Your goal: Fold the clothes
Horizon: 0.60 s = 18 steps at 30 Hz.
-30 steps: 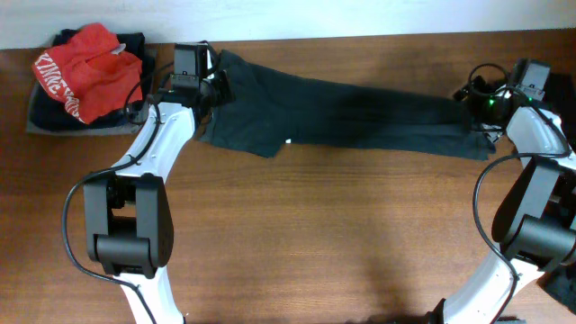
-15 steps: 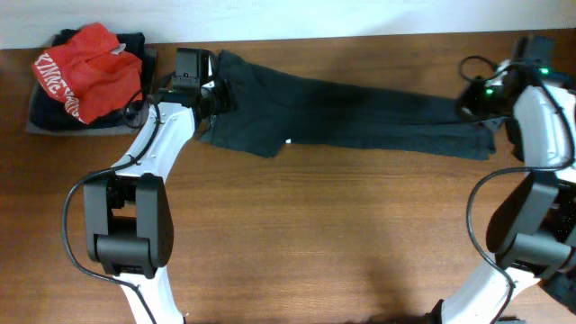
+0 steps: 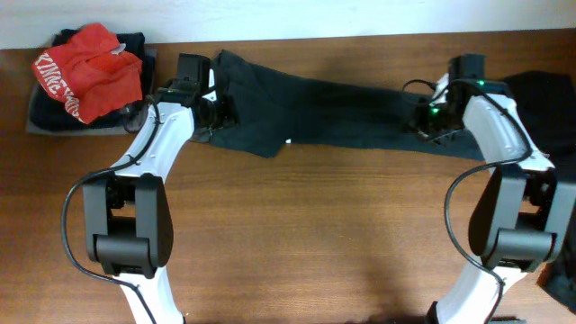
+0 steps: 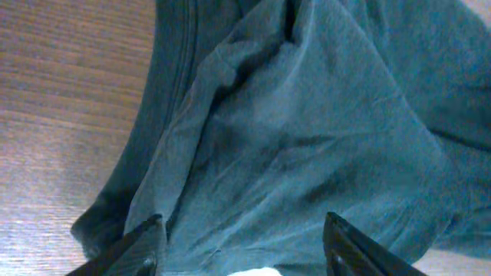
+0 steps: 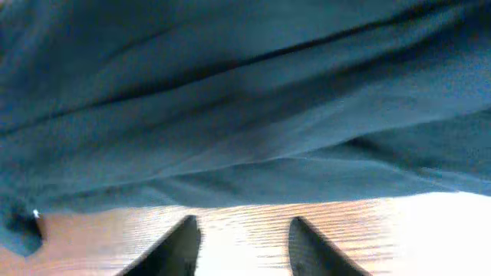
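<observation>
The left arm rises from its dark base at the near left and slants its white forearm up toward the far side, wrist bent so the left gripper points rightward. In the left wrist view, the left gripper has its two dark fingers spread wide with nothing pinched between them. The right arm arches from the near right up and inward, and the right gripper is turned toward the left. In the right wrist view, its fingers stand apart, parted less widely, gripping nothing.
</observation>
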Motion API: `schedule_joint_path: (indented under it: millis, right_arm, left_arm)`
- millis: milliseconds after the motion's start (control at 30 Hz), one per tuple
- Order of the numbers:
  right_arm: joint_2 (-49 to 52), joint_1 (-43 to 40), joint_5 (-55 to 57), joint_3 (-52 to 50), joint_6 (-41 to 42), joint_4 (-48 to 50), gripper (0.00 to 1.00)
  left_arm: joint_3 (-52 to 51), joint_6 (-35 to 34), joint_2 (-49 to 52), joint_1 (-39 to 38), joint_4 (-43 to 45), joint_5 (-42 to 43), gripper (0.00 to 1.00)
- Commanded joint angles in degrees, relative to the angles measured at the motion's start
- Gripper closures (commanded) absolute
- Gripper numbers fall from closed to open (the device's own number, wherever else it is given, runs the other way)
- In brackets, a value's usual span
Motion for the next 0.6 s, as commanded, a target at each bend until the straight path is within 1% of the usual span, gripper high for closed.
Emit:
schedule_joint_path:
  millis: [0,200,400,500,533,567]
  right_arm:
    - [0.1,3.0,-0.3,-0.5,-0.3,-0.1,0.54]
    - [0.1,6.7,-0.3,-0.5,-0.3,-1.2,0.52]
    - [0.1,9.8,-0.1,-0.5,-0.3,-0.9,0.51]
    - [0.1,10.8,2.5,-0.5,-0.3,-1.0,0.46]
    - [0.1,11.0,3.3,-0.7,-0.3,-1.0,0.46]
    - [0.1,11.2,4.2,-0.9,-0.3,-0.9,0.44]
  left_arm:
    - [0.7,4.9,0.1,1.8,-0.7,0.8,0.3]
    - [0.7,5.8,0.1,3.4,-6.5,0.9,0.3]
    - [0.7,5.8,0.1,3.3,-9.9,2.3,0.31]
    - [0.7,5.8,0.1,3.3,-11.9,4.3,0.32]
    - [0.7,5.8,0.1,3.3,-12.6,5.1,0.37]
    - [0.7,5.8,0.1,3.2,-13.5,6.0,0.38]
